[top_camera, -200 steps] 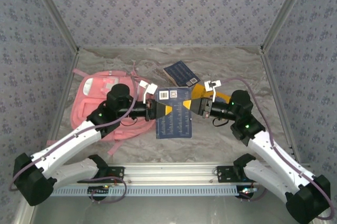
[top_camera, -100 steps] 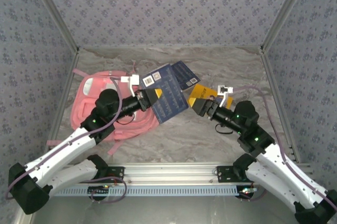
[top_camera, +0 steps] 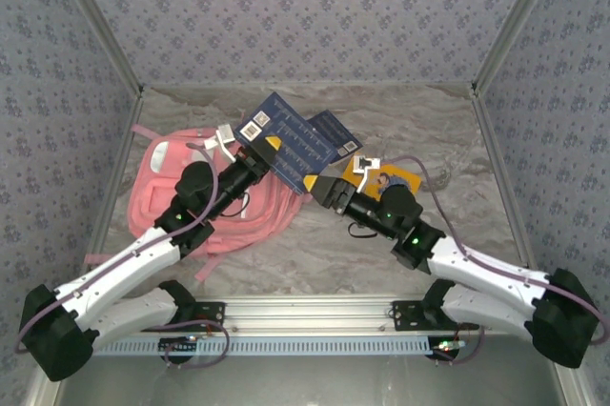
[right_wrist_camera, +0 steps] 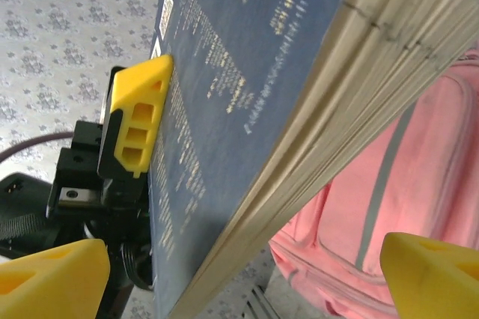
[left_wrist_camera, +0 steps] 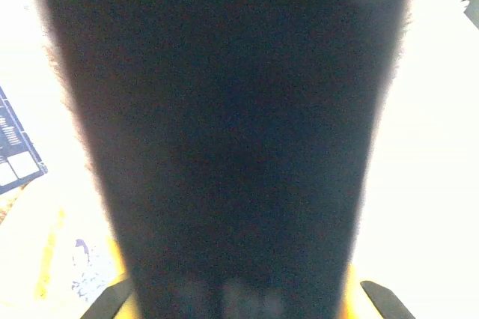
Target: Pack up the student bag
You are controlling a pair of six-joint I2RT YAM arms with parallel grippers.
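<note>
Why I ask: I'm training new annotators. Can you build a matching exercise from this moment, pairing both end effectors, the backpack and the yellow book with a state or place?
1. left end effector
2. right end effector
3. student bag
4. yellow book

A. open, close to the raised blue book
B. lying on the left side of the table
C. shut on the blue book
D. on the table, partly hidden by the right arm

Pairs: 1-C, 2-A, 3-B, 4-D
</note>
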